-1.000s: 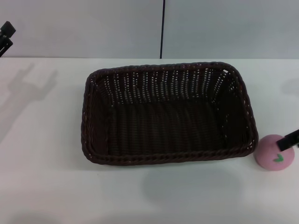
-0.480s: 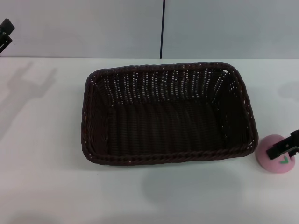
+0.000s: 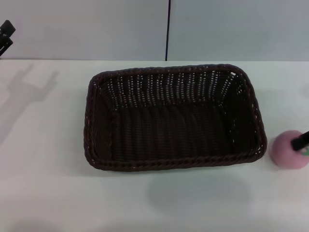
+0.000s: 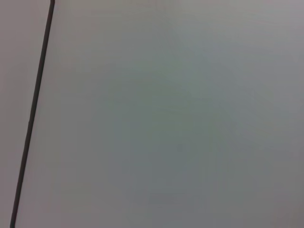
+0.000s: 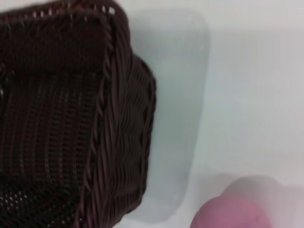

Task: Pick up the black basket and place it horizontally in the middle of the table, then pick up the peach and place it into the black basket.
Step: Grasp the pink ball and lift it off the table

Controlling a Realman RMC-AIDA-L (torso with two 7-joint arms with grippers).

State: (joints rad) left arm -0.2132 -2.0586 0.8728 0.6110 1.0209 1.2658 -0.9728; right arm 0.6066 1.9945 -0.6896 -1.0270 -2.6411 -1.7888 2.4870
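One white table [image 3: 48, 145] before a plain grey wall [image 3: 87, 29].

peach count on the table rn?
1. The peach sits on the table just off the black basket's right end, the right gripper at it. The basket holds none; nothing suggests hidden ones.

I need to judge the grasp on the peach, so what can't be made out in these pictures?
- Right gripper: head view's edge cuts it off; finger state unknown.
- Peach: head view, partly behind that gripper; right wrist view, blurred and cropped.
- Left gripper: head view corner shows a sliver; left wrist view shows only wall.
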